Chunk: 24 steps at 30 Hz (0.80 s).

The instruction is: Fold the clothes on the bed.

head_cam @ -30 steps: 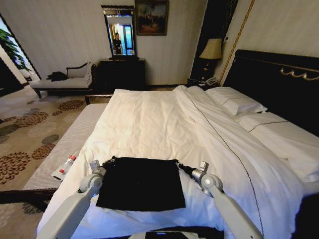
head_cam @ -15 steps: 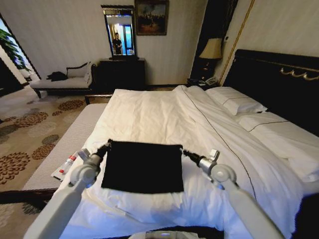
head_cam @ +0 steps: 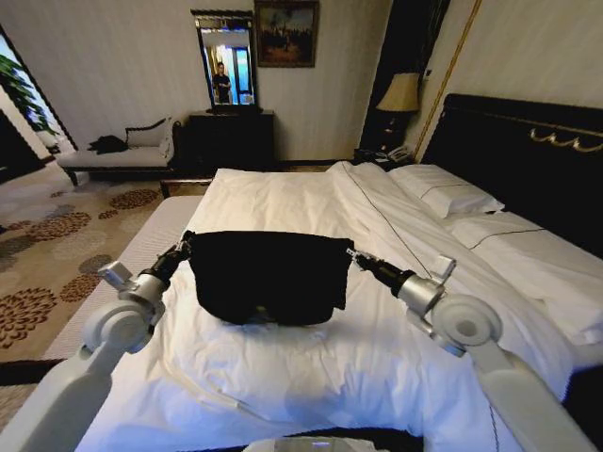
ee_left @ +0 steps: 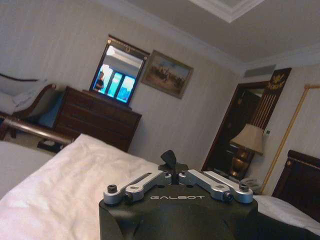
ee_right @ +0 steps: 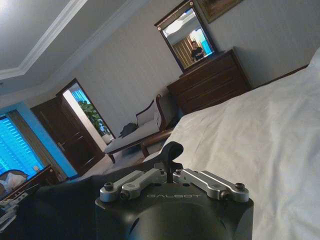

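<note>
Both grippers have gone straight up since a second ago, taking the black T-shirt (head_cam: 266,273) off the duvet; earlier it lay flat near the foot edge, now it hangs between the arms, top edge stretched, lower part sagging in a loose fold touching the bed (head_cam: 311,377) cover; head camera has not shifted.

Nearest me: left gripper (head_cam: 185,247) pinches the shirt's left upper corner, jaws together on cloth; left wrist view shows its fingertips (ee_left: 168,159) closed on a dark scrap; right gripper (head_cam: 353,257) does the same at the right upper corner; right wrist view shows fingers (ee_right: 172,150) clamped, black fabric trailing off to the side.

Step in hand, I judge: carrying the held edge over to lay it down for a fold; to do it well I keep both grippers level and equally far apart so the edge stays taut, move them together, lower slowly so the hanging part lays flat rather than bunching; grip looks thin at the corners, so no jerks.

Farther off: pillows (head_cam: 448,188) by the dark headboard (head_cam: 528,141); beyond, chaise longue (head_cam: 127,151), dresser (head_cam: 231,137) with mirror (head_cam: 227,61), lamp (head_cam: 400,94).
</note>
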Available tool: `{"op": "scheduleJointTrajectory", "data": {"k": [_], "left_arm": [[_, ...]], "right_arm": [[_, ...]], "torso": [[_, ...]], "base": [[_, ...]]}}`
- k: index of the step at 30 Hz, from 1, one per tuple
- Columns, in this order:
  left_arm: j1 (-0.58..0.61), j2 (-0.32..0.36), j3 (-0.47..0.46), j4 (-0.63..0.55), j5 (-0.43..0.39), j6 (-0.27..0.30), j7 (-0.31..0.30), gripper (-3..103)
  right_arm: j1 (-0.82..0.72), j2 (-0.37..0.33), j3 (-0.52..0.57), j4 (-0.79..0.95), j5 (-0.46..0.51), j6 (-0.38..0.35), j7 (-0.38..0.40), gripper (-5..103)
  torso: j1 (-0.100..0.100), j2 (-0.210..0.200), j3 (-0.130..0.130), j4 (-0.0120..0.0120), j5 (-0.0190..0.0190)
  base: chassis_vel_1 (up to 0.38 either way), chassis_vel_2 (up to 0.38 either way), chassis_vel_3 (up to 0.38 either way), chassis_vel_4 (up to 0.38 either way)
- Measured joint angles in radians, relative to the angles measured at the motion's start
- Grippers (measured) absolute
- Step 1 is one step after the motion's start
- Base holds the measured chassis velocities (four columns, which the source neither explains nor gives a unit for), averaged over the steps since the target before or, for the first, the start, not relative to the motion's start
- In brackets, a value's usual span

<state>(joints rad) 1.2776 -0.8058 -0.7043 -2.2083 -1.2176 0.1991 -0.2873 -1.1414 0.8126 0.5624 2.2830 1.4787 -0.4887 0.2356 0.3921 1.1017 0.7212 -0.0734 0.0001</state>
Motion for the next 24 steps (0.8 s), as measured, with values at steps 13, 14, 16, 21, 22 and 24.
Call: {"op": "scheduleJointTrajectory", "data": {"k": [13,14,16,21,22,24], "left_arm": [[0.150,-0.028,-0.149,-0.087,0.011,-0.015,0.030,1],[0.150,-0.028,-0.149,-0.087,0.011,-0.015,0.030,1],[0.172,-0.039,-0.161,-0.101,0.018,-0.017,0.033,1],[0.235,-0.070,-0.196,-0.150,0.030,-0.022,0.039,1],[0.257,-0.080,-0.207,-0.163,0.036,-0.024,0.044,1],[0.278,-0.089,-0.222,-0.175,0.038,-0.026,0.049,1]], "right_arm": [[0.033,-0.045,0.017,0.064,0.057,0.011,0.056,1],[0.033,-0.045,0.017,0.064,0.057,0.011,0.056,1],[0.021,-0.043,0.021,0.075,0.057,0.012,0.058,1],[-0.027,-0.033,0.044,0.124,0.059,0.012,0.065,1],[-0.040,-0.029,0.053,0.138,0.062,0.011,0.068,1],[-0.056,-0.025,0.065,0.155,0.069,0.009,0.075,1]], "torso": [[0.000,0.000,0.000,0.0001,-0.0001],[0.000,0.000,0.000,0.0001,-0.0001],[0.000,0.000,0.000,0.0001,0.0000],[0.000,0.000,0.000,0.0000,-0.0001],[0.000,0.000,0.000,-0.0001,-0.0001],[0.000,0.000,0.000,0.0000,-0.0001]], "base": [[0.000,0.000,0.000,0.000],[0.000,0.000,0.000,0.000],[0.000,0.000,0.000,0.000],[0.000,0.000,0.000,0.000],[0.000,0.000,0.000,0.000],[0.000,0.000,0.000,0.000]]}}
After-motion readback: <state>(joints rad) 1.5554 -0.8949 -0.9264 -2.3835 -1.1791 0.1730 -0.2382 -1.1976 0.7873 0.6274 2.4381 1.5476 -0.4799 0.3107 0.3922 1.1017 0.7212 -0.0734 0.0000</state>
